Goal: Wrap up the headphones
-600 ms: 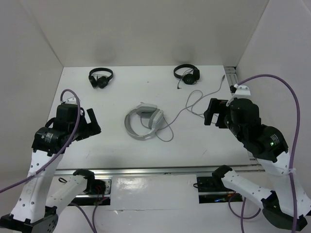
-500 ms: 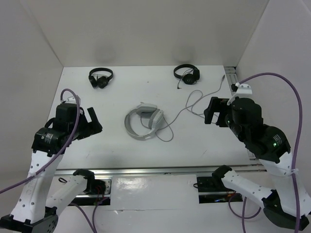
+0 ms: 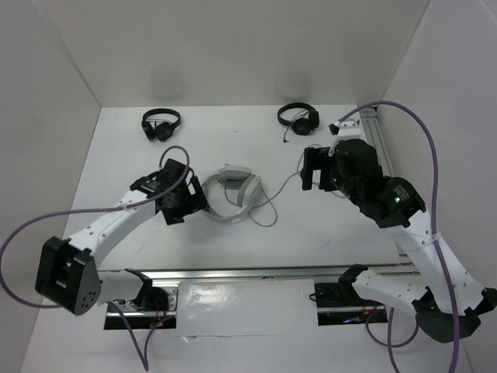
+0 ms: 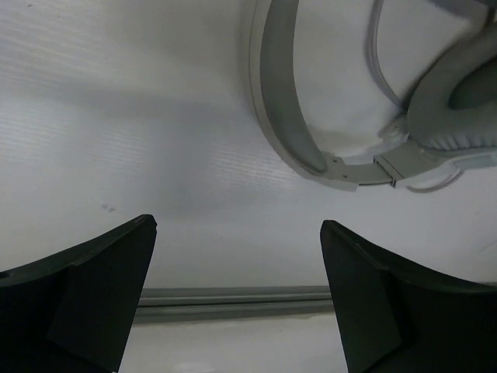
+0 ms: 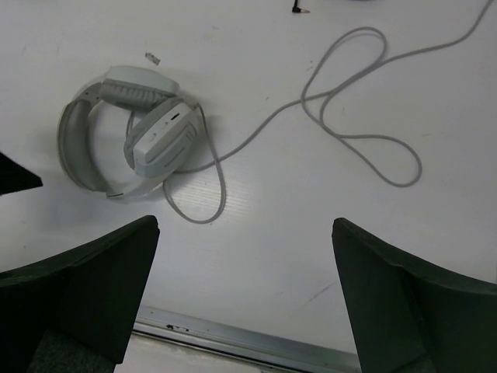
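Both arms have swung in toward the middle of the white table [image 3: 155, 241] since half a second ago. The left arm, which was drawn back at the left edge, has moved inward and down, and the right arm has shifted inward and up toward the far side.

The left gripper [image 3: 186, 203] hangs just beside the large white and light-grey over-ear headphones [image 3: 229, 194]. Its dark fingers [image 4: 93, 287] are spread wide with nothing between them. In the left wrist view the padded headband [image 4: 283, 101] curves just beyond the fingertips, apart from them.

The right gripper [image 5: 245, 224] is also fully spread and empty. It hovers over the table to the right of the headphones, above the long thin pale cable [image 5: 198, 221].

The headphones lie flat near the table's centre with the earcups folded in against the band. The cable loops beside them and snakes off to the right. Its far end seems to pass behind the right arm, though the overhead view is too obscured there to be sure.

Two small black on-ear headphones [image 3: 161, 123] [image 3: 299, 116] rest well apart along the far edge.
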Robot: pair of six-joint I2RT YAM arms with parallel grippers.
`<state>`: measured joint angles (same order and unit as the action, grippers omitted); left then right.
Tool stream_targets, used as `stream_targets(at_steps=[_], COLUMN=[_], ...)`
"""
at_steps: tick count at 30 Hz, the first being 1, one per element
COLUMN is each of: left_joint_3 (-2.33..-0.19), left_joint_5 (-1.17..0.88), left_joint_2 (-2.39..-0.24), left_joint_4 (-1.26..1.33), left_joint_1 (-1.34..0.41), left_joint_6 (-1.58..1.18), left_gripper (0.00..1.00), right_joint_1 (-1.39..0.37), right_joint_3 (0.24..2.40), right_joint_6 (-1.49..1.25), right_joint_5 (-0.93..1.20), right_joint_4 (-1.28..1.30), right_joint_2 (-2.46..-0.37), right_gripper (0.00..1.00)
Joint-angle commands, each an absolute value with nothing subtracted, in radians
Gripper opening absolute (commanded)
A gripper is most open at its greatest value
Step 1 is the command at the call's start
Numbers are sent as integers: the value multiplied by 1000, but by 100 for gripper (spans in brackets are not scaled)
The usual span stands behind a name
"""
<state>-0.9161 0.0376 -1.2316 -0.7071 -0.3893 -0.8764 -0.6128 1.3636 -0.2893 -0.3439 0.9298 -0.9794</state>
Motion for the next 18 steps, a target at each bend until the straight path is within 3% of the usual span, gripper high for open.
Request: stream_targets(at_steps=[1,15,18], left_joint_3=[-960,-1081,-1081], left_joint_5=[107,282,272], left_joint_2=[-1317,-1785,-1807], left_joint_4=[-597,-606,-606], left_joint_1=[-443,-497,-497], left_joint_6=[-1057,-1235,-1244], left_gripper=[100,92,70], right_joint_1=[-621,-630,-630], right_joint_3=[1358,1339,1330], right_joint_6=[-253,-233,-233], right_joint_5=[-289,-226,-225], right_joint_4=[848,810,810], right_joint_2=[-997,-985,-976], right_gripper=[100,100,100])
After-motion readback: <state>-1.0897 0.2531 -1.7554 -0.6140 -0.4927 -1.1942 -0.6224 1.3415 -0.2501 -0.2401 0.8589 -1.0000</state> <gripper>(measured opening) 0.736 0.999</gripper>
